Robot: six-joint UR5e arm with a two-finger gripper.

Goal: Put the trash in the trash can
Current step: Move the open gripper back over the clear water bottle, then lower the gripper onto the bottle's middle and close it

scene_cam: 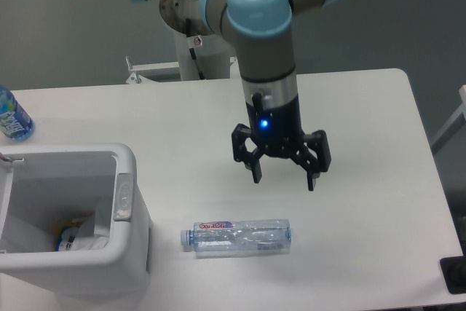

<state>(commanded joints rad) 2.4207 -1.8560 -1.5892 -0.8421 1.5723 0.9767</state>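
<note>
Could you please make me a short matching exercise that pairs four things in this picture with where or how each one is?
Things:
1. clear bottle
2. crumpled wrapper
3. blue-labelled bottle
4. gripper

Descriptions:
A. open, above the table
B. lying on its side beside the trash can
C. at the table's far left edge
D. inside the trash can

Pairs: 1-B, 2-D, 3-C, 4-A
</note>
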